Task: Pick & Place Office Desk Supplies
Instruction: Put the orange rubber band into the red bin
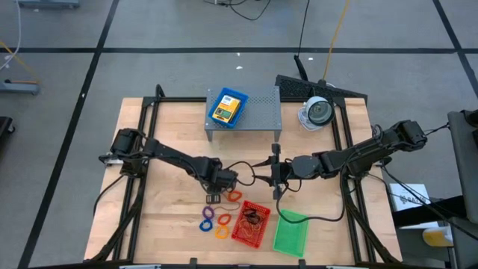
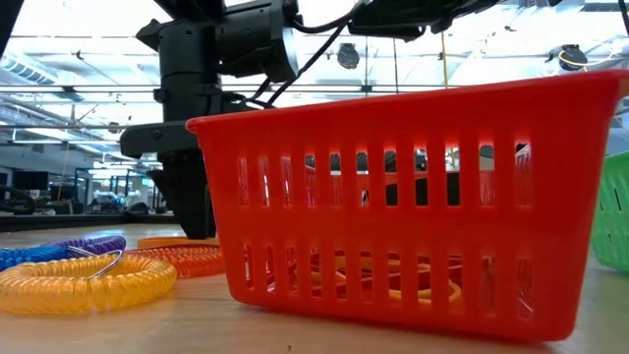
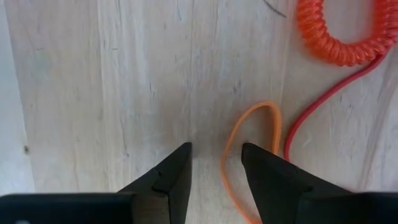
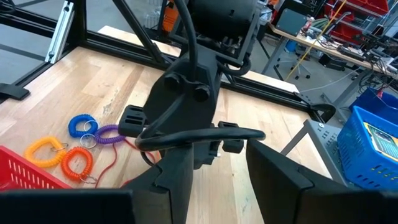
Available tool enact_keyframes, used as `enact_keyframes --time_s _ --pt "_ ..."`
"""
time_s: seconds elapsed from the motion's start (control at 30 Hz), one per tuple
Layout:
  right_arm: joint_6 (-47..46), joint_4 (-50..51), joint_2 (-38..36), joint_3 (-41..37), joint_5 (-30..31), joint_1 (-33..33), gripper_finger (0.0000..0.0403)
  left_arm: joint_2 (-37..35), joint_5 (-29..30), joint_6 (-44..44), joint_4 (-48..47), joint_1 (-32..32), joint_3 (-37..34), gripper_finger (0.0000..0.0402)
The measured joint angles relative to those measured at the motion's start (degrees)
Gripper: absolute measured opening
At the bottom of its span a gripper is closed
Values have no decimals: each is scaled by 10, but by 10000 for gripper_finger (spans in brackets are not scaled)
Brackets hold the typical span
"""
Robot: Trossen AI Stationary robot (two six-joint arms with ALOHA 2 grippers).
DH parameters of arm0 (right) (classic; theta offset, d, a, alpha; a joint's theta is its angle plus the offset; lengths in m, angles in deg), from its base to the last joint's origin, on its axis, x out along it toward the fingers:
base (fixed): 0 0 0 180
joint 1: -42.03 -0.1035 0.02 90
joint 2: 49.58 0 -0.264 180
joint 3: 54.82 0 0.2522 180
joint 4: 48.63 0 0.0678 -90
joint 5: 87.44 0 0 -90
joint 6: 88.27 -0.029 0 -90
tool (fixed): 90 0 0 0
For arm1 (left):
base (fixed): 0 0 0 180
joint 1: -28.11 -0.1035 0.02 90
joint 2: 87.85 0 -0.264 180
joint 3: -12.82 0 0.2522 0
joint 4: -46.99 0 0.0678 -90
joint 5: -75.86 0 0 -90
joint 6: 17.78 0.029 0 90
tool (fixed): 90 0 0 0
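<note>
From above I see my left tool [image 1: 214, 197] lowered onto the wooden surface [image 1: 164, 142], just beside the coiled rings. Its fingers [image 3: 168, 180] stand partly apart, gripping nothing; a thin orange rubber band [image 3: 249, 134] lies on the wood between them and passes in front of one finger, and a red band [image 3: 323, 106] curves next to it below an orange coil [image 3: 339, 34]. My right tool [image 1: 278, 193] hangs near the middle of the surface, over the wood between the grey shelf and the red and green trays [image 1: 291, 233], its fingers [image 4: 180, 177] spread fairly wide and empty. The red tray holds some dark pieces and bands. The purple ring [image 1: 208, 214], blue ring [image 1: 207, 224], yellow ring [image 1: 222, 220] and another orange ring [image 1: 222, 232] lie in a cluster just left of the red tray. The blue tray [image 1: 227, 107] with a yellow box inside sits on the grey shelf [image 1: 258, 116] at the back.
</note>
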Motion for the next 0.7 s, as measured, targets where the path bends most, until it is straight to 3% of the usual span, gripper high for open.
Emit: enact_keyframes --time_s 0.4,0.53,0.7 --pt "0 0 0 0 0 0 141 0 -22 19 2 -13 0 151" --pt "1 0 0 0 0 0 141 0 -25 28 2 -13 0 116" --pt "1 0 0 0 0 0 141 0 -25 31 5 -13 0 41"
